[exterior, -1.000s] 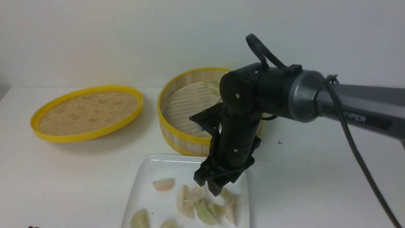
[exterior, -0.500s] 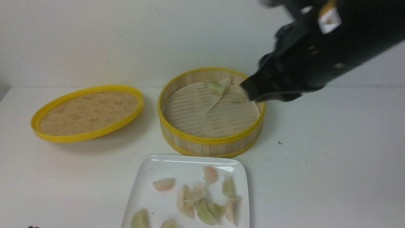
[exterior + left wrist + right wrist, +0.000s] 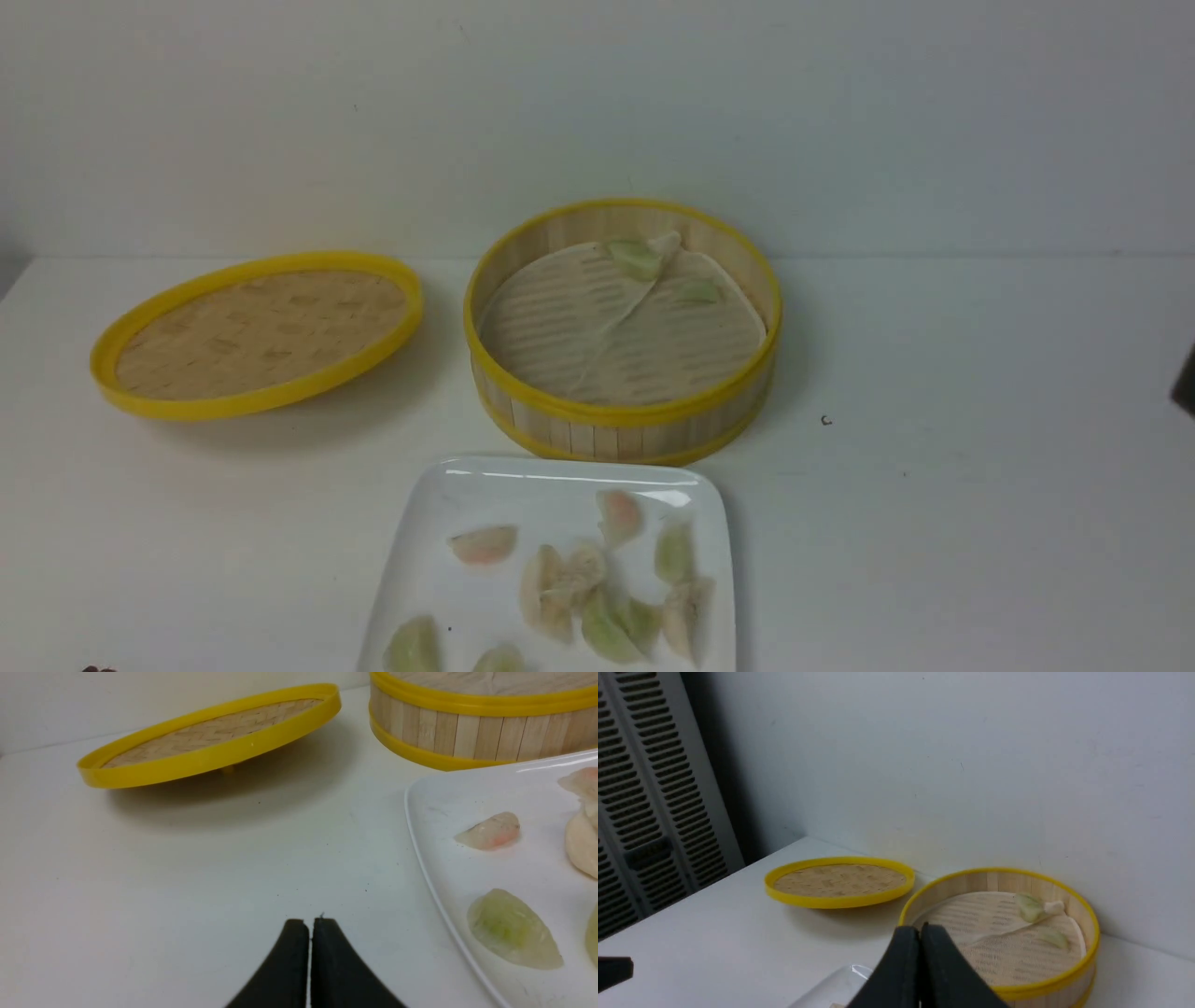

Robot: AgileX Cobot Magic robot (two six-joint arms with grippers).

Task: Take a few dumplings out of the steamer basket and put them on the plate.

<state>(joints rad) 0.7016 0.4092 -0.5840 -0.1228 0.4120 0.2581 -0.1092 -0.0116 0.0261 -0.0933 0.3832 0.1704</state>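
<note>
The steamer basket (image 3: 616, 415) stands at the table's middle back, with two pale green dumplings (image 3: 635, 257) on its paper liner near the far wall. In front of it the white plate (image 3: 429, 560) holds several dumplings (image 3: 483, 543), pink, cream and green. My left gripper (image 3: 310, 921) hovers low over bare table beside the plate (image 3: 434, 812), shut and empty. My right gripper (image 3: 920, 927) is raised and drawn back from the basket (image 3: 1064, 982), shut with nothing between its fingers. Only a dark sliver of the right arm (image 3: 1186, 387) shows in the front view.
The flat woven lid (image 3: 257, 331) with a yellow rim lies tilted left of the basket. A white wall runs just behind the table. A slatted grey panel (image 3: 644, 802) stands past the table's left end. A tiny dark speck (image 3: 826, 420) lies right of the basket.
My right arm has lifted from over the plate and swung away right, almost out of the front view, and its gripper has shut. One more pink dumpling now lies on the plate.
</note>
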